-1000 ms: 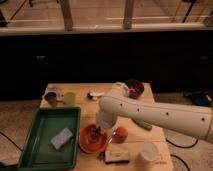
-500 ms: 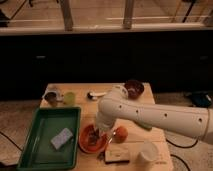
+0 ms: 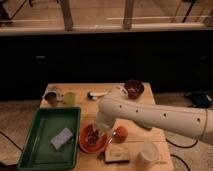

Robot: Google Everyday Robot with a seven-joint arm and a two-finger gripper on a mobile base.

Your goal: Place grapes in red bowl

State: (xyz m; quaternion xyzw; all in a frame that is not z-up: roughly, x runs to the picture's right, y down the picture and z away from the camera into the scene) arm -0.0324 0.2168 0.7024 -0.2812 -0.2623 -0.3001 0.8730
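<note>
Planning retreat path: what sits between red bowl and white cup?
Camera view: an orange fruit and a pale flat block; gripper is over the red bowl.

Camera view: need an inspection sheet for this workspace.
Surface: wooden table, crowded.
Job's things: grapes lie inside the red bowl.
Clutter: green tray holding a sponge; orange fruit; maroon bowl; white cup; green cup.
Grippers: gripper low at the red bowl's right rim.
Cables: dark cable on the floor, left of the table.
Surroundings: dark wall behind, windows above.
</note>
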